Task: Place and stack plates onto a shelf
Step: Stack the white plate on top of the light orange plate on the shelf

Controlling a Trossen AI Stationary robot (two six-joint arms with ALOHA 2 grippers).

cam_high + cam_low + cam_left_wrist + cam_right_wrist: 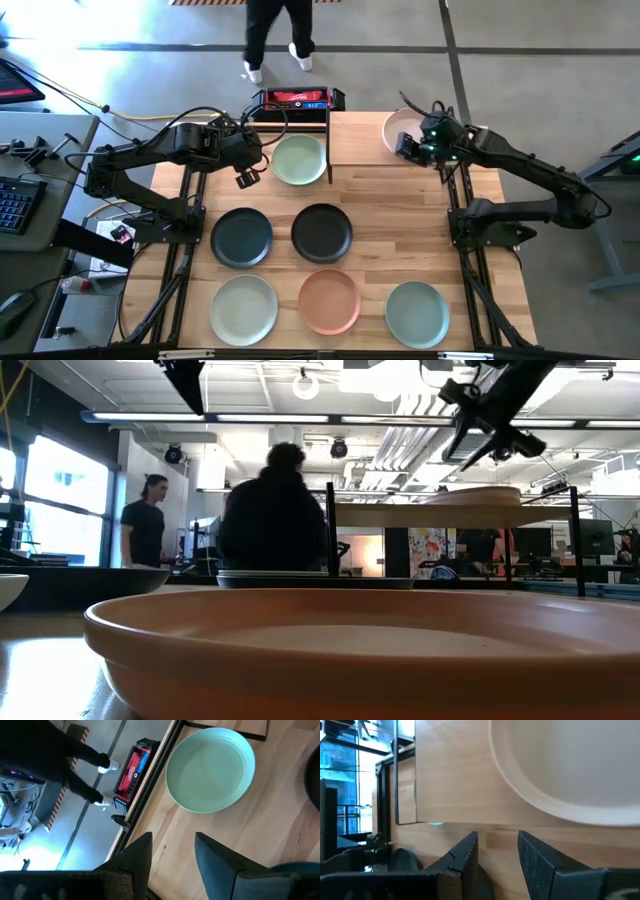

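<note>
- A workshop room stretches out behind the wooden table (400,200); overhead lights run across the ceiling, and two people (272,510) stand beyond the far edge, one close in dark clothes.
- The shelf (365,138) sits at the far edge of the table, its long side running left to right along that edge; black legs show at its corners.
- On the shelf's right end lies the pale pink plate (400,130), flat and rim up, the only one up there.
- Right gripper (408,146) hovers just beside that pink plate, fingers a little apart, nothing between them.
- Just left of the shelf's leg, the pale green plate (299,160) rests on the table.
- Left gripper (247,178) hangs near the pale green plate's left side, pointing down, fingers (212,852) spread and empty.
- Middle row: dark teal plate (241,237) on the left, black plate (322,232) beside it, apart from each other.
- Near row, left to right: sage green plate (243,308), terracotta plate (329,299), grey-green plate (417,312), all flat, none touching.
- From table height, the terracotta plate fills the foreground.
</note>
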